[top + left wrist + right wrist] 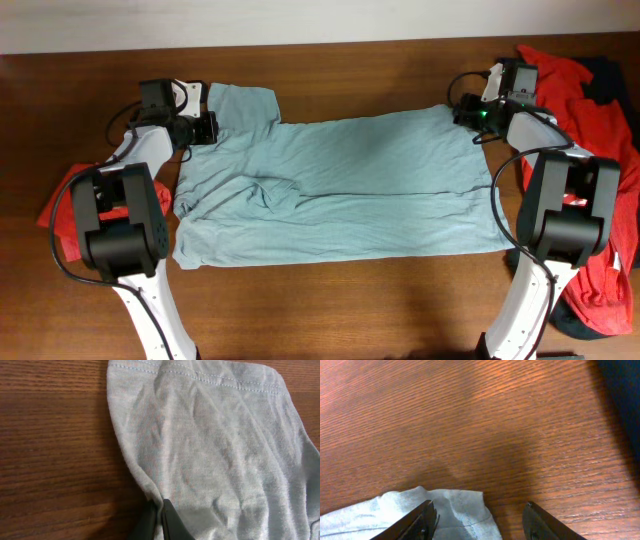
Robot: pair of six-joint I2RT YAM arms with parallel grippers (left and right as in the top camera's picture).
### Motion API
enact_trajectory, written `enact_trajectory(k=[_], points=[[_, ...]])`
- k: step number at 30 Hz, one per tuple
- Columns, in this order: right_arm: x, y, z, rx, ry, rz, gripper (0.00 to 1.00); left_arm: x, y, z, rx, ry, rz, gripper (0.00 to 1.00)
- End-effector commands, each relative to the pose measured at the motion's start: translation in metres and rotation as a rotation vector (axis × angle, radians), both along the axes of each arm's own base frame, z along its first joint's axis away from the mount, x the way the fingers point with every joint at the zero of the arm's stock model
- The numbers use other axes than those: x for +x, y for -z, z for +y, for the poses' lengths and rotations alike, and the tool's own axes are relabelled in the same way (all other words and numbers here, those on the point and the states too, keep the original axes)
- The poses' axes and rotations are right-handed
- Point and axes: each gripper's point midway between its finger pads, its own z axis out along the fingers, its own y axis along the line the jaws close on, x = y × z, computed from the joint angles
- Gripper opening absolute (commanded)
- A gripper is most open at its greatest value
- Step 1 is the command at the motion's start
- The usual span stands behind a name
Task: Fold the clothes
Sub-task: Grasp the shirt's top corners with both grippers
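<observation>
Matt knit shirt (340, 185), glossy wood table (350, 300)

Light: soft, even, from overhead; table (350, 300) wood warm.
Shadows: dark patch ahead of right gripper (479, 516).
Glare: pale sheen, upper right-wrist wood.
Focus: T-shirt (215, 450) weave crisp; left gripper (161, 515) blurred.

I've got the brown wooden table (350, 300) filling my overhead feed, grain running side to side, with a pale strip of wall (300, 20) along its far edge.
</observation>
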Motion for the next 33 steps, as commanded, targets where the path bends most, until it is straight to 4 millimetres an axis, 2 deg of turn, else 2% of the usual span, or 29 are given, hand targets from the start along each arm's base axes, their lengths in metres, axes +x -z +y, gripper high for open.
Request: enact_trajectory(k=[1,5,8,12,15,18,21,23,24,28,33], points=[[0.000,0.001,-0.003,-0.003,0.037,0.010,0.61,-0.006,0.013,-0.004,-0.003,0.007,0.037,0.06],[-0.002,0.003,-0.001,0.006,0.043,0.022,0.56,-0.007,0.013,-0.004,-0.003,0.007,0.039,0.06],[-0.001,0.006,0.009,0.006,0.025,0.028,0.56,-0.008,0.013,-0.004,-0.004,0.007,0.044,0.06],[-0.004,0.026,0.018,-0.014,0.017,0.067,0.55,-0.008,0.013,-0.004,-0.004,0.007,0.045,0.06],[-0.007,0.039,0.021,-0.008,0.016,0.093,0.45,-0.009,0.014,-0.004,-0.004,0.007,0.051,0.06],[-0.007,0.039,0.021,-0.008,0.016,0.092,0.38,-0.009,0.014,-0.004,-0.004,0.007,0.051,0.06],[-0.008,0.040,0.021,-0.008,0.017,0.097,0.15,-0.009,0.014,-0.004,-0.004,0.007,0.052,0.06],[-0.007,0.039,0.021,-0.008,0.017,0.094,0.12,-0.009,0.014,-0.004,-0.004,0.007,0.052,0.04],[-0.007,0.038,0.019,-0.008,0.019,0.093,0.10,-0.009,0.014,-0.004,-0.004,0.007,0.051,0.01],[-0.007,0.017,0.001,-0.010,0.053,0.097,0.06,-0.010,0.004,-0.006,-0.013,0.013,0.043,0.01],[-0.006,-0.028,-0.036,-0.011,0.118,0.089,0.05,-0.001,-0.042,0.000,0.009,-0.001,-0.045,0.01]])
